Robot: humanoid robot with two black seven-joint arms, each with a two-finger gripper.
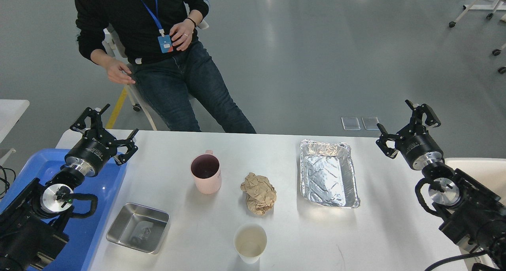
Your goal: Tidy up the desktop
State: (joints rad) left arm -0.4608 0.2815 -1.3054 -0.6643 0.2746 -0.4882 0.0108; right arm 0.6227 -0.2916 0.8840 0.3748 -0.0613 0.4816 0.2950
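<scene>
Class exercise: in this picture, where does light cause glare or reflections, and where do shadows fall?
Head view: bright glare on the crinkled foil tray and streaky ceiling-light reflections on the grey floor; soft, short shadows fall beside the pink mug, crumpled brown paper and paper cup on the desktop; image sharp throughout.

Mug (206, 173) left of paper ball (259, 193), foil tray (328, 173) right.

Desktop (395, 231): white, matte, rounded corners. On it, left to right: blue tray (99, 223) at left edge; steel pan (138, 228) front left, beside tray; pink mug (206, 173) upright, mid-left; crumpled brown paper (259, 193) at centre; paper cup (250, 243) upright, front centre; foil tray (328, 173) right of centre. All items apart, none touching.
</scene>
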